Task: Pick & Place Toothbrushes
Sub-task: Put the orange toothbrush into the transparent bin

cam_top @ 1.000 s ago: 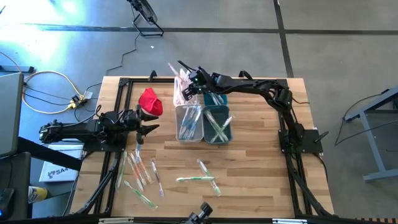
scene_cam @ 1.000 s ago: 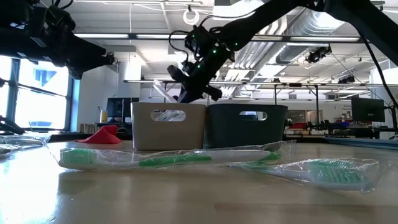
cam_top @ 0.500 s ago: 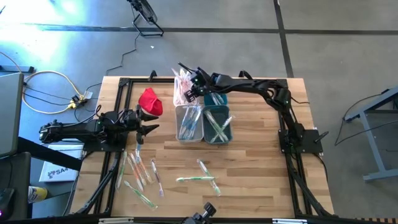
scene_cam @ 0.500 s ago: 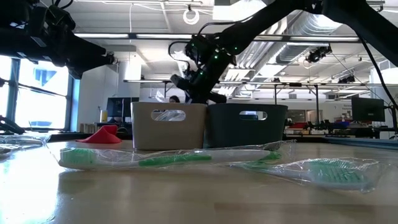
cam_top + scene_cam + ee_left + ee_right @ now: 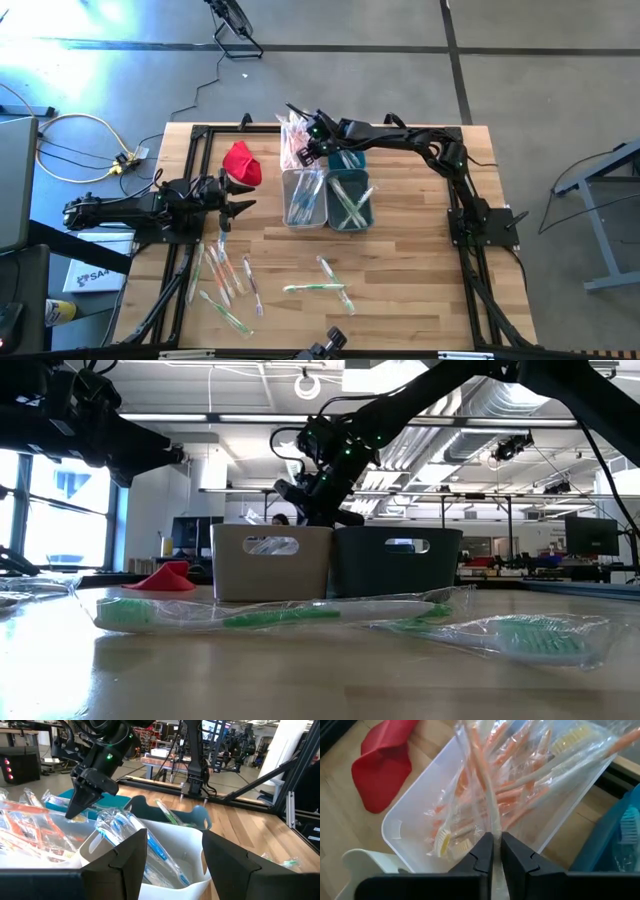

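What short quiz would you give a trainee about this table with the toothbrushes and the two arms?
1. True or false: the red cloth lies inside a bin.
2. The right pincer is above: A) the clear bin of orange toothbrushes; B) the red cloth; C) the dark teal bin.
3. Fill in: the left pincer is ____ (open or shut).
Key: 1 false; 2 A; 3 open.

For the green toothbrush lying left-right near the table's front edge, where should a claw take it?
Grip the green toothbrush at mid-handle, coming straight down from above. It lies flat in its wrapper, long axis running left-right, its right end meeting the neighbouring brush, so fingers closing across the thin handle likely seat best.
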You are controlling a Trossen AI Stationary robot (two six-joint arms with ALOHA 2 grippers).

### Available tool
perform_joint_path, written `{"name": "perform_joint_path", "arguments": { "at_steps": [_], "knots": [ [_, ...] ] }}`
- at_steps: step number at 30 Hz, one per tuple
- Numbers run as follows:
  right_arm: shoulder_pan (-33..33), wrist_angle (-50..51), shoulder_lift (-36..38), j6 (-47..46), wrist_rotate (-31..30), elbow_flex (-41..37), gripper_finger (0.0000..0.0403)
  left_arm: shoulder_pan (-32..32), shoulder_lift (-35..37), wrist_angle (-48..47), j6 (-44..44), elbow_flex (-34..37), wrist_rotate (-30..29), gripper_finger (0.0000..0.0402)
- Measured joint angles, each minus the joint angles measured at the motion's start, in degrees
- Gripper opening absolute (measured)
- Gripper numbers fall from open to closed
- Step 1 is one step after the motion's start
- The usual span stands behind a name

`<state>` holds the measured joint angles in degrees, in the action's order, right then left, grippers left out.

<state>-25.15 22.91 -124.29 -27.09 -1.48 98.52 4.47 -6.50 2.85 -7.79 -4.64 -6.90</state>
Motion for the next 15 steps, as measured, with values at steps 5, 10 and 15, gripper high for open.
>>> {"name": "perform_joint_path", "arguments": {
  "at_steps": [5, 10, 15],
  "knots": [
    [0.02, -0.36, 0.0, -0.14, 1.24, 0.0, 0.0069, 0.0, 0.0, 0.0, 0.0, 0.0, 0.0, 0.0188],
    [0.02, -0.96, 0.0, 0.15, 1.44, 0.0, 0.0098, 0.0, -0.01, 0.0, 0.0, 0.0, -0.01, 0.0188],
    [0.02, -3.07, 0.59, 0.01, 1.51, 0.0, 0.0095, 0.0, 0.0, 0.0, 0.0, 0.0, -0.02, 0.0188]
  ]
}}
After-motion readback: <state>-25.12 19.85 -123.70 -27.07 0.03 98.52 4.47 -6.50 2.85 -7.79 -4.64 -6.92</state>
